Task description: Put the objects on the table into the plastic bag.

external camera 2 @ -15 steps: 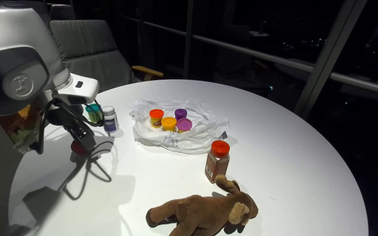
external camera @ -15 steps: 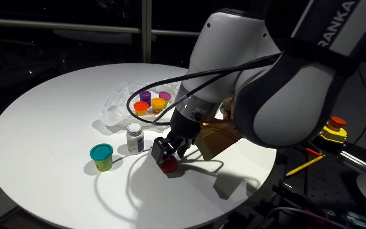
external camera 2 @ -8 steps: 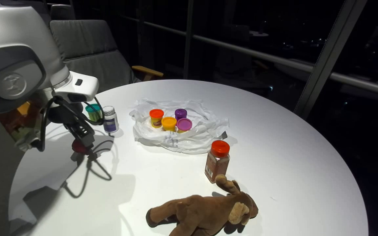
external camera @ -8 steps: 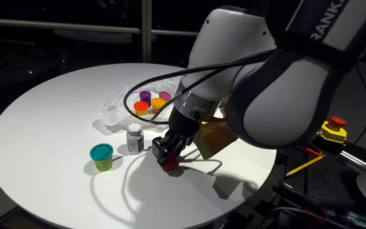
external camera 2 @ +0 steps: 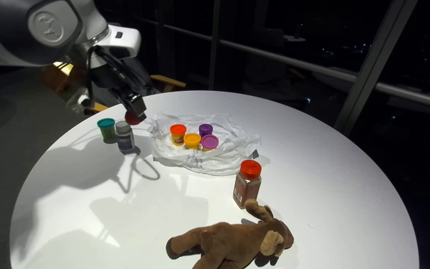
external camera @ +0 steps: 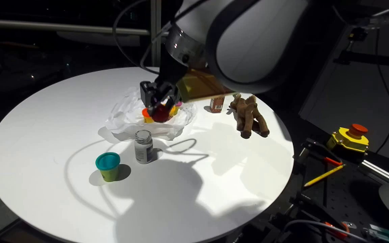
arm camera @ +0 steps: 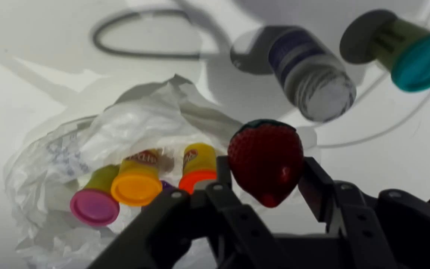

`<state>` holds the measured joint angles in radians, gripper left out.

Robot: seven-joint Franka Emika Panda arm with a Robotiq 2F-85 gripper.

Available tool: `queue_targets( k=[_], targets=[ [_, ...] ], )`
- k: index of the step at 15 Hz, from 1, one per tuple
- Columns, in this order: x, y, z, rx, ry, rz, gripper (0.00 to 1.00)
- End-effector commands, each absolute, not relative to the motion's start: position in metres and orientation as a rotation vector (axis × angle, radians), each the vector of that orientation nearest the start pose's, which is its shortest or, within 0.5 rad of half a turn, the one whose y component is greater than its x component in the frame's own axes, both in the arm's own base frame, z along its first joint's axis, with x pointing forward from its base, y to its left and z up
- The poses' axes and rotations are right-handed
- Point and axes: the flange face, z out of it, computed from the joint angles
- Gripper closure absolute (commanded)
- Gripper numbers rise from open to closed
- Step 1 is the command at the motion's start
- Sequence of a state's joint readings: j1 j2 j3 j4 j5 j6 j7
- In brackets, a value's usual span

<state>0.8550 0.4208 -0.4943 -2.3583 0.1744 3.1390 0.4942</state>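
- Clearly, your gripper (arm camera: pixel 267 171) clasps the strawberry (arm camera: pixel 263 155), raised above the table (external camera 2: pixel 330 179).
- Lower down, you have the white bottle (external camera: pixel 144 150) near the teal-lidded tub (external camera: pixel 108 167), both upright.
- Your plastic bag (external camera 2: pixel 222 161) cradles the orange-lidded tub (external camera 2: pixel 178 135), yellow-lidded tub (external camera 2: pixel 192 141), pink-lidded tub (external camera 2: pixel 210 142) and purple container (external camera 2: pixel 205 129).
- Farther out, the plush toy (external camera 2: pixel 233 241) is near the red-capped jar (external camera 2: pixel 247 186).

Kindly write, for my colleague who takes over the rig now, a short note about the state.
Gripper: pinches the strawberry in the air, not yet released.
Done: orange-lidded tub, yellow-lidded tub, pink-lidded tub and purple tub sit on the crumpled plastic bag.
Left: the strawberry; teal-lidded tub and white bottle, near each other; red-capped jar and plush toy, close together. All are off the bag.
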Motion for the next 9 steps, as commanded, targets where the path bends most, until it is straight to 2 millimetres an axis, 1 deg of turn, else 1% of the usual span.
queue_targets(
  k=[1, 2, 4, 6, 7, 8, 9],
  targets=[
    [0.575, 0.161, 0.240, -2.995, 0.475, -0.764, 0.76],
    [0.590, 0.154, 0.241, -2.985, 0.520, -0.767, 0.76],
    [0.620, 0.141, 0.237, -2.975, 0.595, -0.760, 0.76],
    [0.649, 0.126, 0.225, -2.977, 0.660, -0.765, 0.76],
    [0.662, 0.118, 0.217, -2.976, 0.692, -0.756, 0.76],
    [0.672, 0.113, 0.211, -2.971, 0.722, -0.743, 0.76],
    [0.682, 0.106, 0.200, -2.969, 0.750, -0.727, 0.76]
  ],
)
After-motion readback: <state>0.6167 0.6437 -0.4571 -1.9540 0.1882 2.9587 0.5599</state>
